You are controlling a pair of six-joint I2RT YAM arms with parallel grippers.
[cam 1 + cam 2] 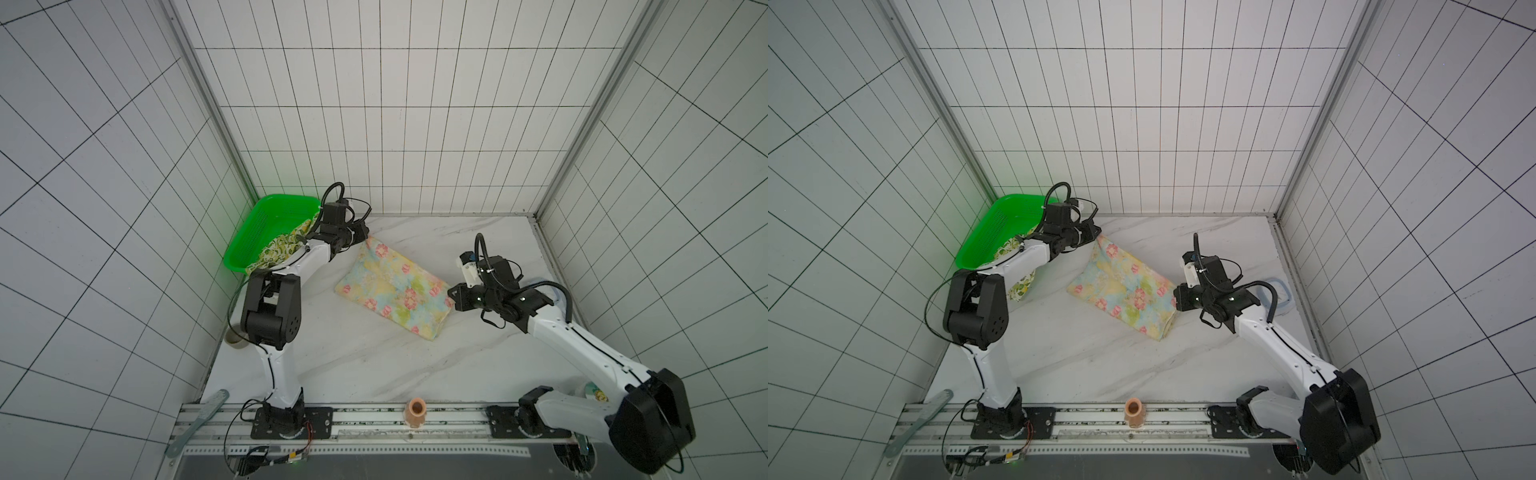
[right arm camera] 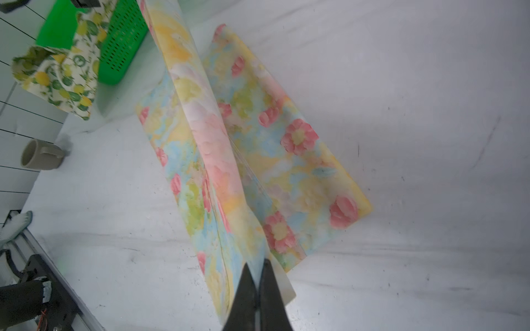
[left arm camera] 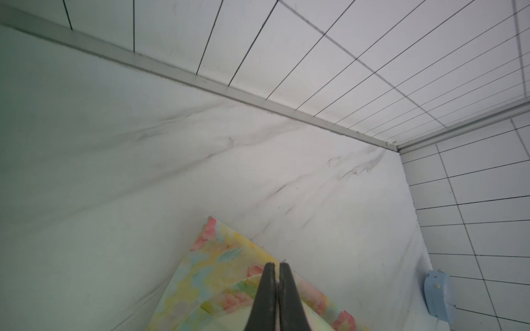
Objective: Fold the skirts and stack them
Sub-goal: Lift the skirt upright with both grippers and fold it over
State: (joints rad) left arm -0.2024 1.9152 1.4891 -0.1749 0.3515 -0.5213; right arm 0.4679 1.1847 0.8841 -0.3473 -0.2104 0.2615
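Note:
The pastel yellow-blue skirt with pink flowers (image 1: 395,286) (image 1: 1125,286) lies folded, slantwise across the middle of the marble table. My left gripper (image 1: 365,235) (image 3: 276,265) is shut on its far left corner. My right gripper (image 1: 451,293) (image 2: 256,263) is shut on its right corner. In the right wrist view a fold of this skirt (image 2: 200,123) rises as a ridge stretched between the two grips. The cream lemon-print skirt (image 1: 274,249) (image 2: 57,77) lies crumpled in the green basket (image 1: 257,224) (image 2: 120,43) at the far left, spilling over its near rim.
A grey mug (image 2: 40,156) stands by the left wall near the left arm's elbow. A peach cylinder (image 1: 415,411) sits on the front rail. A light blue object (image 1: 1277,295) (image 3: 437,295) lies against the right wall behind the right arm.

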